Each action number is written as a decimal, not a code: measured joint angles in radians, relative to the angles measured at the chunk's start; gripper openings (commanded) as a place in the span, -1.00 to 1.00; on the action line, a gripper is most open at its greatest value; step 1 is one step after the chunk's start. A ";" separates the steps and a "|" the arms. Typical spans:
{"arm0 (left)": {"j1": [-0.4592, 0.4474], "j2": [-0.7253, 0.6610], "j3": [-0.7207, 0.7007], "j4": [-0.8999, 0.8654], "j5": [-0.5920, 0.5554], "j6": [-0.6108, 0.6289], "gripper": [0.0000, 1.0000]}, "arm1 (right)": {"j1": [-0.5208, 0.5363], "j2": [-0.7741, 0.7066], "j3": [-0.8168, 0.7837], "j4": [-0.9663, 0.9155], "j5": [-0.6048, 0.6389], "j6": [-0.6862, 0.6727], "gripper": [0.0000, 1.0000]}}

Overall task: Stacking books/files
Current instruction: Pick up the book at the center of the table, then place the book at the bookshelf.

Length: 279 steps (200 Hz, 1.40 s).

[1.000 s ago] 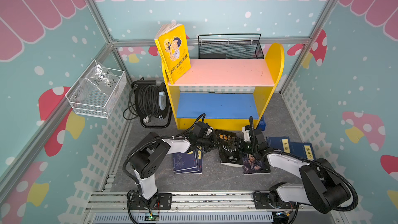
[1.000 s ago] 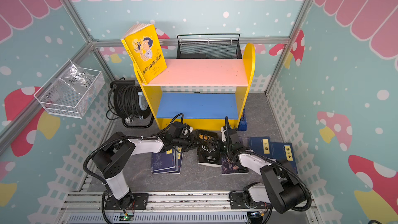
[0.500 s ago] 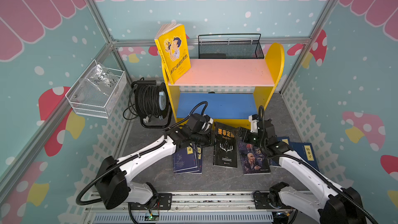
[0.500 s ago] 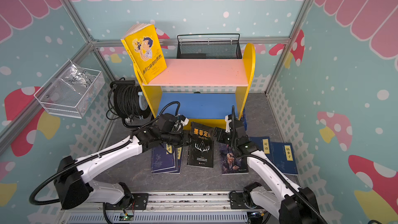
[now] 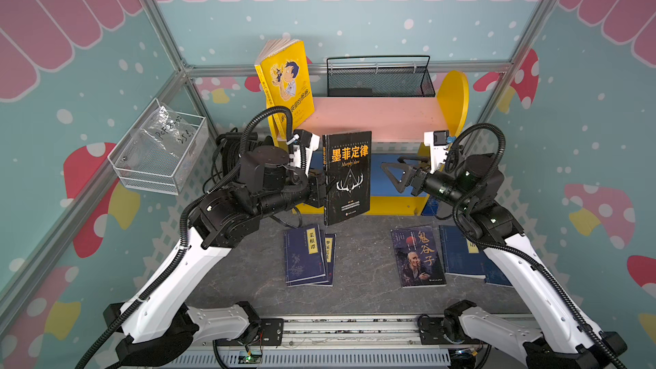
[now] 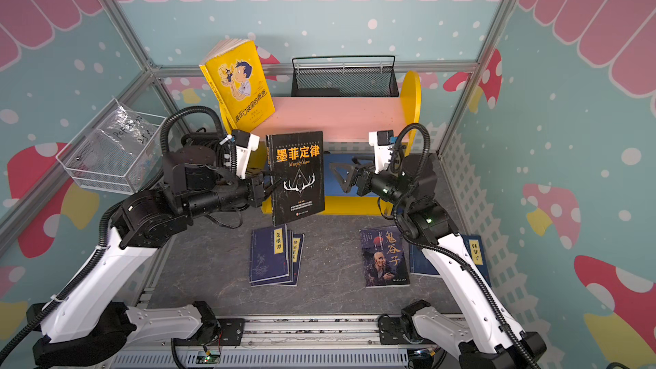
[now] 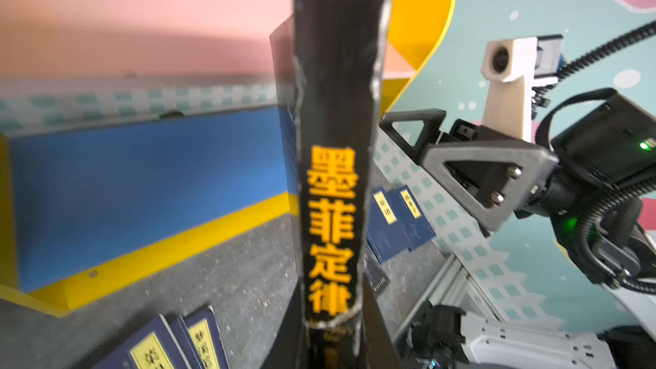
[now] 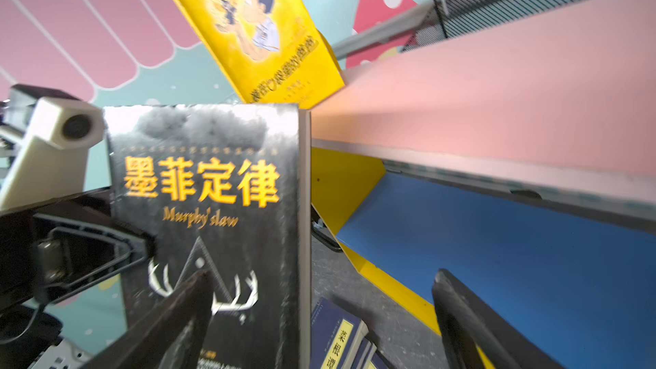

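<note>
— So, starting at the left wall, what hangs there?
— A white wire basket with a clear plastic bag inside it.

— And the left claw?
— It is clamped narrow on the spine edge of the black book. The book hangs upright in the air, clear of the bench, just in front of the shelf. Its cover, with the antler emblem, faces the top views, and the left wrist view shows the spine running straight up between the claw's fingers.

— What lies under it?
— A small pile of thin navy books lies flat on the bench, slightly fanned, with the yellow labels up.

— Where is the yellow book?
— It stands tilted at the left end of the shelf's pink top board. A black mesh tray sits along the back of that board.

— And the right claw?
— It stands wide and holds nothing. It points toward the black book's free edge and is apart from it, level with the blue lower board.

— And further right?
— The purple book, with a portrait on its cover, lies flat on the bench below the right claw. Just beside it lie more navy books, partly hidden by the right arm.
</note>
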 measured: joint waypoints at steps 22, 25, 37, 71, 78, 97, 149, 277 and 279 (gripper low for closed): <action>0.000 0.029 0.075 0.027 -0.106 0.077 -1.00 | 0.004 0.041 0.087 0.052 -0.048 -0.052 0.99; 0.000 0.035 0.085 0.035 -0.121 0.091 -1.00 | 0.004 0.050 0.100 0.058 -0.055 -0.059 0.99; 0.000 0.059 0.118 0.066 -0.170 0.131 -1.00 | 0.004 0.087 0.151 0.087 -0.080 -0.080 0.99; 0.015 0.129 0.157 0.211 -0.306 0.240 -1.00 | 0.005 0.210 0.243 0.164 -0.156 -0.130 0.99; 0.020 0.141 0.156 0.240 -0.328 0.259 -1.00 | 0.005 0.237 0.260 0.174 -0.169 -0.140 0.99; 0.045 0.177 0.156 0.332 -0.371 0.309 -1.00 | 0.005 0.305 0.295 0.211 -0.211 -0.162 0.99; 0.195 0.352 0.299 0.468 -0.402 0.376 -1.00 | 0.005 0.467 0.410 0.330 -0.262 -0.157 0.99; 0.331 0.361 0.174 0.578 -0.436 0.354 -1.00 | 0.139 0.989 0.926 0.399 -0.260 -0.064 0.99; 0.330 0.359 0.172 0.578 -0.436 0.353 -1.00 | 0.140 0.993 0.932 0.402 -0.261 -0.063 0.99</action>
